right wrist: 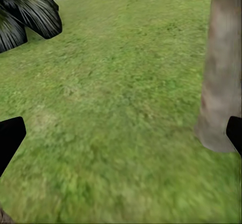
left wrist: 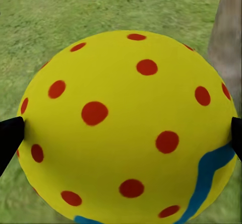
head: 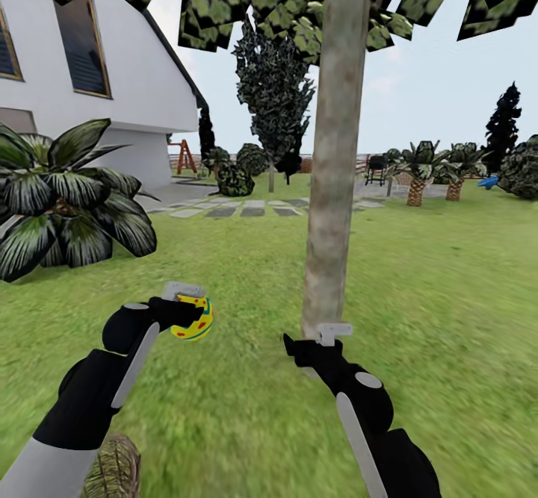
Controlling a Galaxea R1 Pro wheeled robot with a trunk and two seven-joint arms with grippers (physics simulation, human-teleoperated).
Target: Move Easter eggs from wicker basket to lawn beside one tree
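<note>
My left gripper [head: 193,311] was clamped on one Easter egg [left wrist: 126,128], a fingertip [left wrist: 10,138] pressed to each side, above the lawn [head: 224,393] left of the tree [head: 332,184]. My right gripper [head: 317,341] stood wide open and empty by the trunk's base. The wicker basket [head: 112,468] lay beneath my left arm.

Open grass [head: 224,259] spreads across the frame's middle and right, free for a gripper to pass. A tree trunk [head: 335,154] stands upright at centre; a dark-leaved palm [head: 60,199] crowds the left edge.
</note>
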